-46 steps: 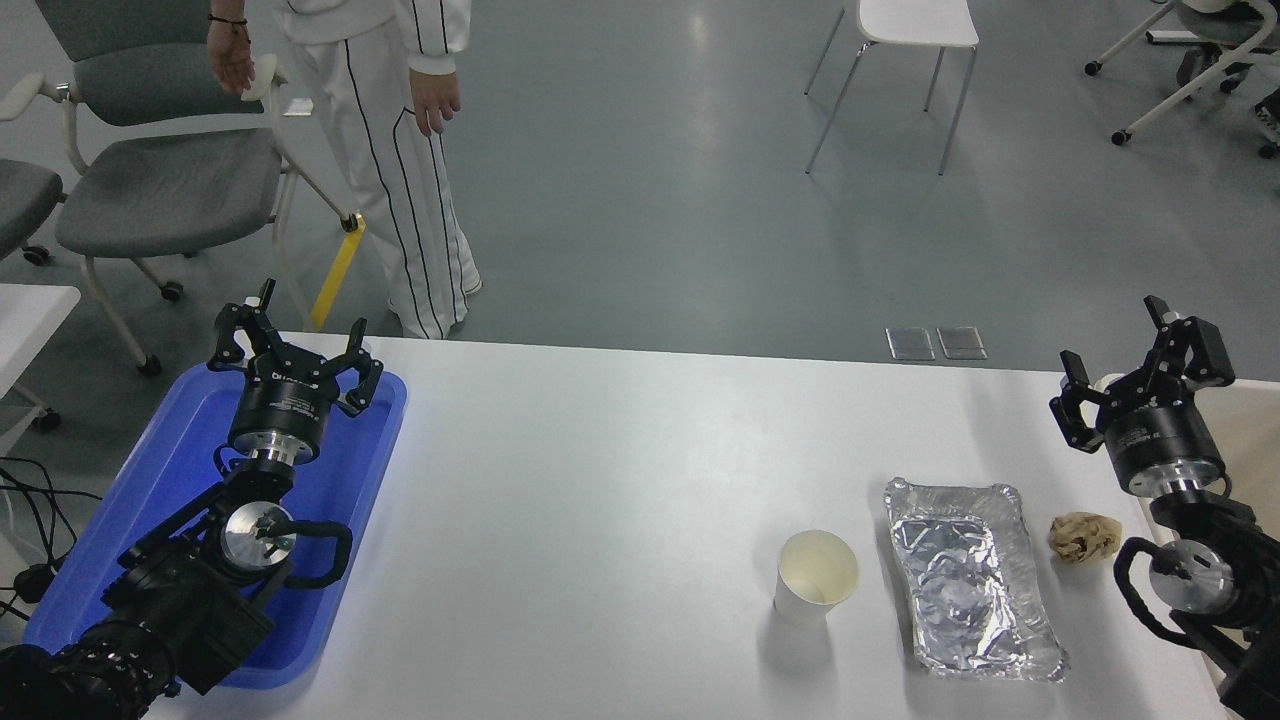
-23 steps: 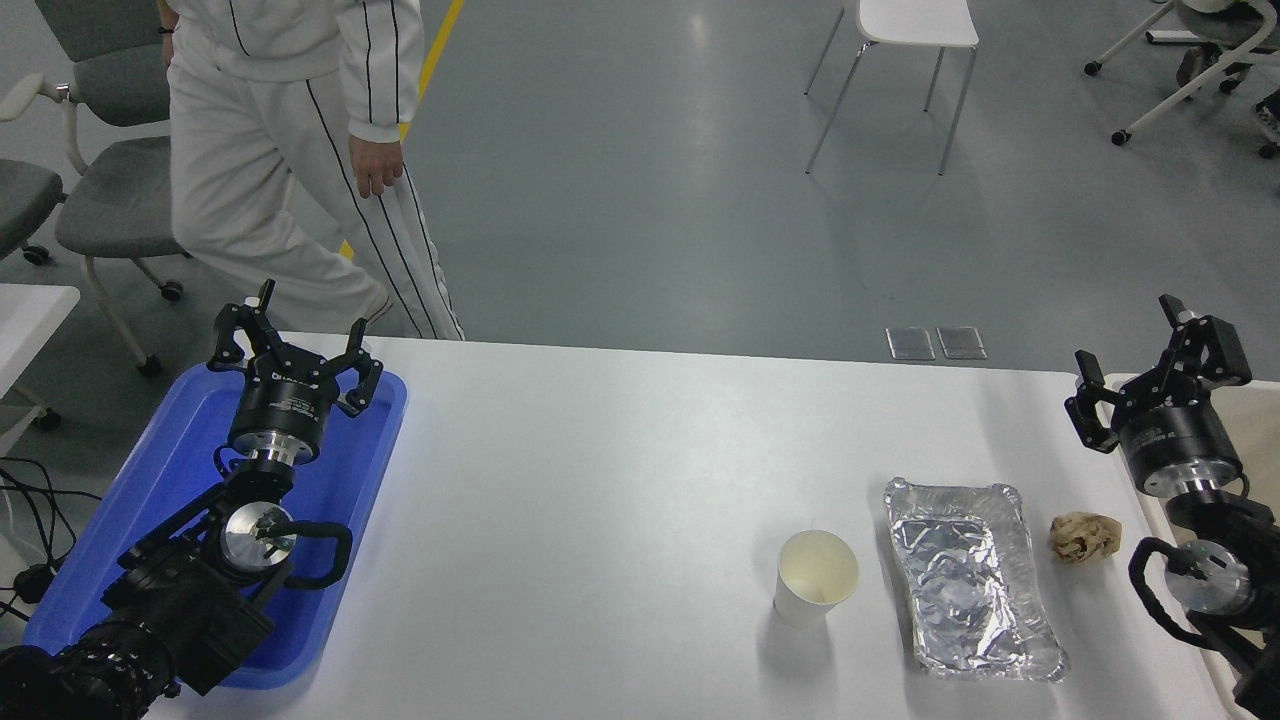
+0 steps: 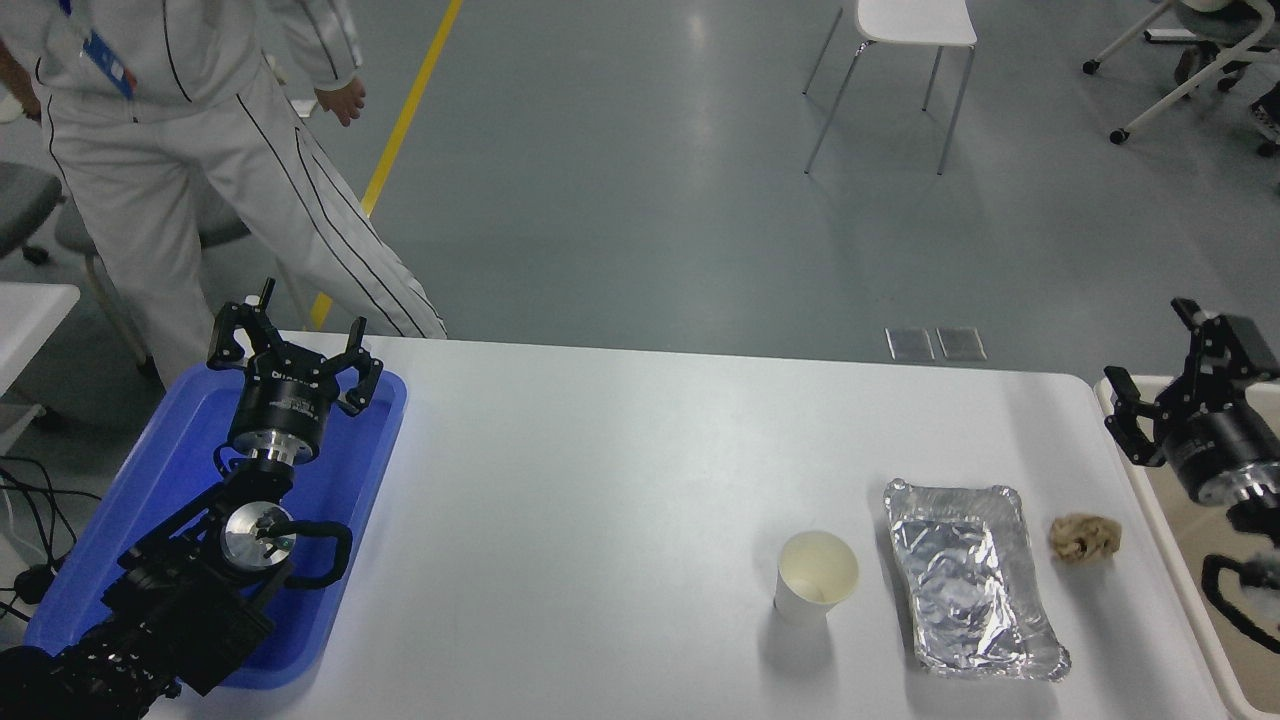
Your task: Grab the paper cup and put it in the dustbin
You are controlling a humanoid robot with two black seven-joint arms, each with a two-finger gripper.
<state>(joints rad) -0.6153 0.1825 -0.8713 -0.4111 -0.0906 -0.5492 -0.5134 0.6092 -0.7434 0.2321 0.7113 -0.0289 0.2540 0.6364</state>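
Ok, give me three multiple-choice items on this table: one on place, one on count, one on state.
1. What is directly right of the cup?
A. foil tray
B. blue tray
C. paper ball

2. How many loose items lie on the white table, trays aside?
A. one
B. two
C. four

3. How is the cup?
A. tipped over
B. upright, untouched
C. held by the right gripper

Answers:
1. A, the foil tray lies beside it.
2. B, cup and paper ball.
3. B, the right gripper is open over the dustbin, far from it.
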